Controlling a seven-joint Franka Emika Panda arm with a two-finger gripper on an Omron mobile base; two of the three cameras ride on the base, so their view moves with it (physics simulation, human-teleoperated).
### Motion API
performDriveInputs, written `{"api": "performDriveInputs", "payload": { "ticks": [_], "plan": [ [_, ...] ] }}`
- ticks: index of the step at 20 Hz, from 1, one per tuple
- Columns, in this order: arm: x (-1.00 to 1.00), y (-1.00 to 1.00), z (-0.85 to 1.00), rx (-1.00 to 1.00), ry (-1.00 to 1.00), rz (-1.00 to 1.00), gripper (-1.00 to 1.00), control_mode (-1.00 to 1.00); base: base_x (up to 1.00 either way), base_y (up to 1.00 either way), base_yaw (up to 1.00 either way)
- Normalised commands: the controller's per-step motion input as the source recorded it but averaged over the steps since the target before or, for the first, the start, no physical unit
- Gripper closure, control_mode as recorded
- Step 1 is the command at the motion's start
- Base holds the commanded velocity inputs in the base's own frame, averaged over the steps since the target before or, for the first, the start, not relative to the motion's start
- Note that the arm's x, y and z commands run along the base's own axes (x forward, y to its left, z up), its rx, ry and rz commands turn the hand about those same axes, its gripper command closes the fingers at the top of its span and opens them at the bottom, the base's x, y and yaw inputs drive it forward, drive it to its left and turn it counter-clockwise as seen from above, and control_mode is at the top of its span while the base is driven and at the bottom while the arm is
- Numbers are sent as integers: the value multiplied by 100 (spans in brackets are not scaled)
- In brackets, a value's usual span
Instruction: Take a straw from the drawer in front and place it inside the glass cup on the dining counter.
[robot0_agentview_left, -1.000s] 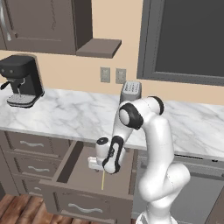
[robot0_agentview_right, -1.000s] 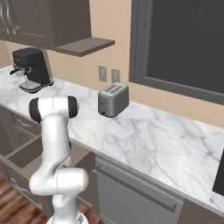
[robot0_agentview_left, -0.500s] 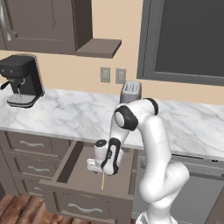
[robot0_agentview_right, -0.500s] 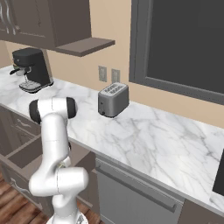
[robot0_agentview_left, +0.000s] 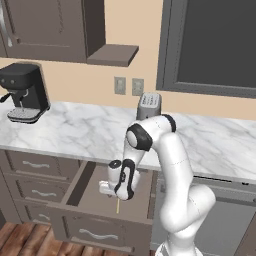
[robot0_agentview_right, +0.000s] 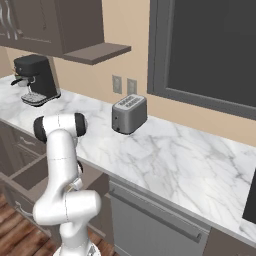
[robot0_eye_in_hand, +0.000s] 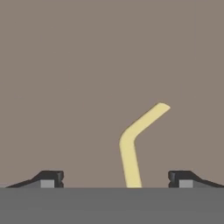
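Looking left to right across the kitchen, I see no readable writing or brand on anything. At far left a black coffee machine (robot0_agentview_left: 22, 92) stands on the white marble tabletop (robot0_agentview_left: 85, 132) with grey veins. Above it hang dark grey-brown wall cupboards (robot0_agentview_left: 50, 27) with a small shelf sticking out. Two pale wall sockets (robot0_agentview_left: 127, 86) sit on the beige wall, and a brushed-metal toaster (robot0_agentview_right: 129, 114) with two slots stands on the tabletop below them, partly hidden by my arm in the left base view. To the right hangs a big dark window (robot0_agentview_left: 210, 45) in a grey frame.

Under the tabletop, narrow drawers with curved silver handles (robot0_agentview_left: 32, 165) line up at left. Next to them the wide drawer (robot0_agentview_left: 95, 200) is pulled out, with a flat brownish floor and a panelled front. My white arm bends down over it, and the pincer (robot0_agentview_left: 116, 192) hangs low inside the drawer. The straw (robot0_eye_in_hand: 133, 148), thin, pale yellow and matte, lies on the drawer floor; its bent end angles up and right in the hand view. It sits between the two dark fingertips (robot0_eye_in_hand: 50, 178), which stand wide apart on either side of it, not touching it. In the left base view the straw pokes out just below the hand as a thin yellow line.
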Motion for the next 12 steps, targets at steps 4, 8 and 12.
{"api": "performDriveInputs", "payload": {
  "ticks": [4,8,12],
  "plan": [
    [-3,2,-44,0,0,0,100,-100,0,0,0],
    [-27,0,-23,0,-2,0,100,-100,0,0,0],
    [-33,0,-3,0,-5,0,100,-100,0,0,0]
  ]
}}
